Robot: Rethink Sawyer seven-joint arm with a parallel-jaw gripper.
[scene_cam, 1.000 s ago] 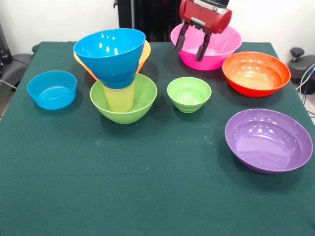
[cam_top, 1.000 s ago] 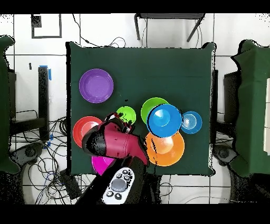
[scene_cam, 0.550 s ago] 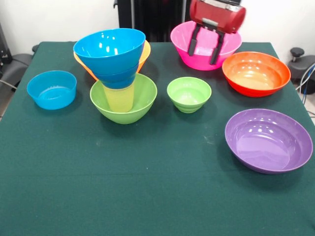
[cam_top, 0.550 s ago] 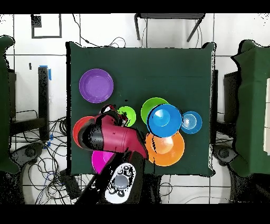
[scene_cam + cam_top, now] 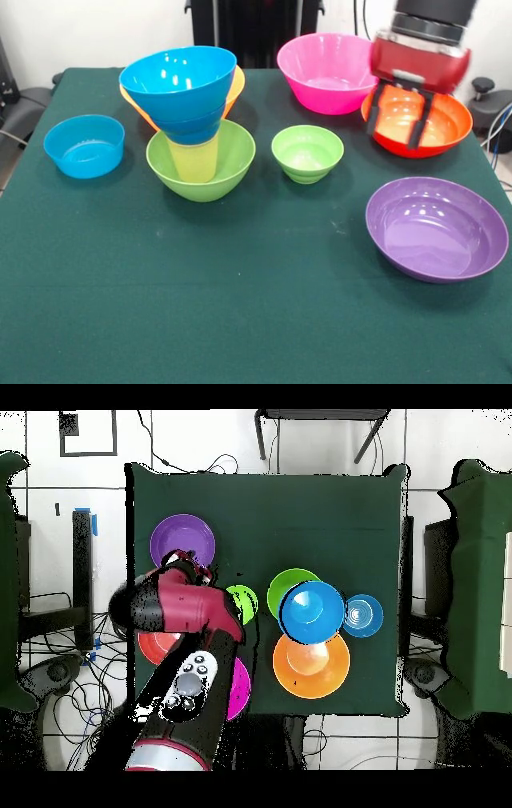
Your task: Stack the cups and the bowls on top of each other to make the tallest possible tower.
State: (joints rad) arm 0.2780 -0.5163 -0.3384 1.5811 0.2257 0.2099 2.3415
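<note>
The tower stands left of centre: a large lime-green bowl [image 5: 205, 166] holds the pale yellow cup [image 5: 193, 159], and blue bowls [image 5: 179, 78] sit nested on the cup. An orange bowl [image 5: 234, 83] shows just behind the tower; whether they touch I cannot tell. My gripper [image 5: 394, 126] hangs open and empty above the back edge of the purple bowl at the right. The pink bowl [image 5: 324, 70] sits at the back, left of the gripper. In the overhead view the red arm [image 5: 178, 606] covers part of the red-orange bowl [image 5: 150, 648].
A small green bowl [image 5: 307, 152] sits mid-table. The wide purple bowl [image 5: 436, 228] lies at the front right, and a low light-blue bowl [image 5: 84, 145] at the left. From above, the orange bowl [image 5: 312, 669] lies beside the blue bowls [image 5: 312, 610].
The gripper has swung from beside the small green bowl rightward and toward the camera, and now hangs over the back edge of the purple bowl. It has stayed open. No bowl has moved.
</note>
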